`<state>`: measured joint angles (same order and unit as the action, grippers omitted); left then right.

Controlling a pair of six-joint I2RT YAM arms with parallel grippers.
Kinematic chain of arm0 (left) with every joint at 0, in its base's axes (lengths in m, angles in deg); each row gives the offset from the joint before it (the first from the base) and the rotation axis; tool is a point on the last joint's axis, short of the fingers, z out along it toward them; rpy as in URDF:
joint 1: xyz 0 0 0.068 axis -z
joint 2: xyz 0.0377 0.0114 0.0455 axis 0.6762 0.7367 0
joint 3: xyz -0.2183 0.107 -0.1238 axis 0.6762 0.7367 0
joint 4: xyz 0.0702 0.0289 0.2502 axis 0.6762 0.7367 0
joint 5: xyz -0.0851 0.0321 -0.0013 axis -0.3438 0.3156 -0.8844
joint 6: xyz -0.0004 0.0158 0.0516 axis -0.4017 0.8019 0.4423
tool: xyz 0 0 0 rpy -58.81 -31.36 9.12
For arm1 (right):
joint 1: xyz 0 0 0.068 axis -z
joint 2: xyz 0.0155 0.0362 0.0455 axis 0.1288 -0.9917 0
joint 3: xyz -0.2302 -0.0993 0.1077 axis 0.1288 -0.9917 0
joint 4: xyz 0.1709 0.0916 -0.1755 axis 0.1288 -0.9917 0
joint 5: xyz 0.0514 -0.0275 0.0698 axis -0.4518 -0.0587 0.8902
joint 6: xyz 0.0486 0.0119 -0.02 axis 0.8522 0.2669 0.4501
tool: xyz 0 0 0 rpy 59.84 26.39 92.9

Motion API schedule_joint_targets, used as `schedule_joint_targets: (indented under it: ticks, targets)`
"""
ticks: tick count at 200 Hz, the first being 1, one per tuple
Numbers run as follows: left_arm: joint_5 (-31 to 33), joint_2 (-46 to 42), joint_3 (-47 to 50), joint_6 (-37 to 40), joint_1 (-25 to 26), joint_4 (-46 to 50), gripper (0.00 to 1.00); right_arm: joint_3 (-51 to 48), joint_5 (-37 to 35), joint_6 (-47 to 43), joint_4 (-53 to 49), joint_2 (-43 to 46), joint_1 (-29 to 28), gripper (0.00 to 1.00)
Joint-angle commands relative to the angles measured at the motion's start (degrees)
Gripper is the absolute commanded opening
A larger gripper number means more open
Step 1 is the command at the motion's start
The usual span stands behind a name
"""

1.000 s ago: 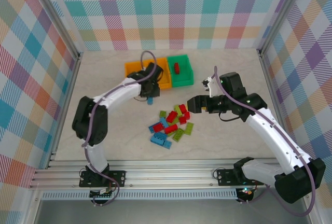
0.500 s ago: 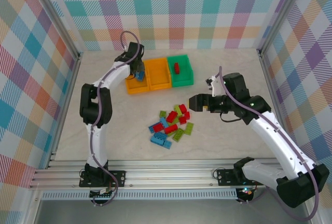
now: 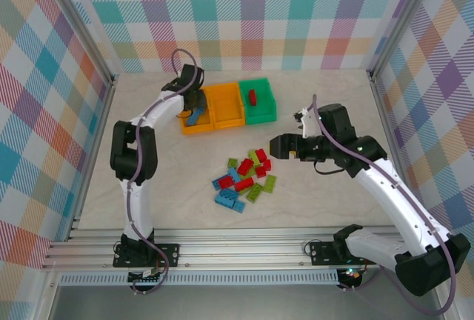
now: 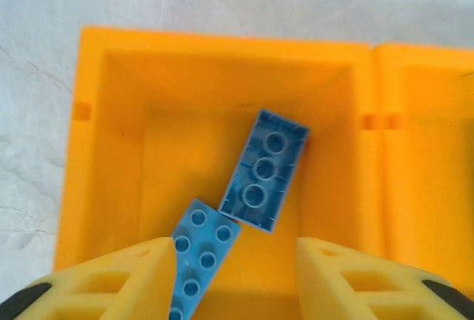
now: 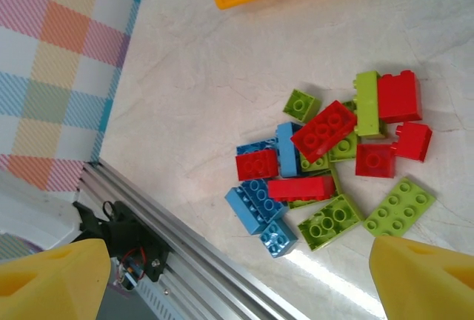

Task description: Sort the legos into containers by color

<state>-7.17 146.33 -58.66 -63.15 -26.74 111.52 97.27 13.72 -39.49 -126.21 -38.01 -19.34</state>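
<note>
My left gripper [image 3: 194,102] hangs open over the left orange bin [image 3: 187,126]. Two blue legos lie in that bin [image 4: 118,150]: one underside up [image 4: 264,168], one studs up [image 4: 198,250] right beside the left finger [image 4: 111,279], with no grip on it. My left gripper [image 4: 237,250] holds nothing. The middle orange bin [image 3: 224,105] and the green bin [image 3: 259,115] adjoin it; a red lego [image 3: 252,98] lies in the green one. The pile of blue, red and lime legos [image 3: 244,179] sits mid-table. My right gripper [image 3: 278,146] hovers open just right of the pile [image 5: 326,164].
The aluminium rail [image 3: 237,242] runs along the near table edge, close to the pile's blue bricks [image 5: 255,201]. Checkered walls [image 3: 44,112] enclose the table on three sides. Bare tabletop [image 3: 326,105] lies right of the bins.
My left arm swung from beside the middle bin to the left orange bin with a blue lego, then opened; that lego now lies in the bin. The right arm barely moved.
</note>
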Motion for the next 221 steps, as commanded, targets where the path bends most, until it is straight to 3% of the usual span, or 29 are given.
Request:
schedule_joint_targets:
  ticks: [1, 30, 64, 90, 110, 122, 151, 185, 221]
  targets:
    - [-4.85, -10.78, 2.78, 0.09, -0.54, -2.11, 0.44, 1.36, -5.35, -1.25, -1.41, -2.68, -0.76, 0.91]
    - [-13.05, -27.33, 14.04, -1.04, 1.23, -5.26, 0.44, 3.51, -10.32, -2.33, -4.83, -10.77, -4.35, 0.90]
    - [-22.49, -49.67, 27.92, 3.70, 4.10, -5.06, 0.49, 5.66, -12.19, -3.36, -1.97, -20.55, -13.62, 0.89]
    - [-25.82, -64.81, 32.37, 14.89, 4.40, 4.05, 0.56, 10.89, -15.63, -2.80, -2.89, -30.02, -20.63, 0.89]
    - [-39.23, -73.01, 34.37, 34.32, 4.40, 15.79, 0.68, 15.13, -17.54, -1.93, -2.47, -36.03, -25.54, 0.89]
    - [-46.07, -76.44, 34.31, 48.05, 4.73, 26.90, 0.73, 17.65, -19.56, -1.26, -2.83, -39.08, -27.45, 0.89]
    - [-46.27, -84.06, 40.48, 65.44, 7.92, 37.79, 0.78, 21.68, -23.96, -0.82, -3.49, -44.71, -29.95, 0.89]
    - [-49.28, -83.83, 45.97, 69.84, 8.89, 40.59, 0.85, 24.40, -28.17, 0.00, -3.96, -49.00, -31.17, 0.89]
    - [-48.12, -82.83, 45.56, 71.54, 9.58, 40.05, 0.93, 25.62, -29.23, 1.09, -5.48, -52.96, -32.37, 0.87]
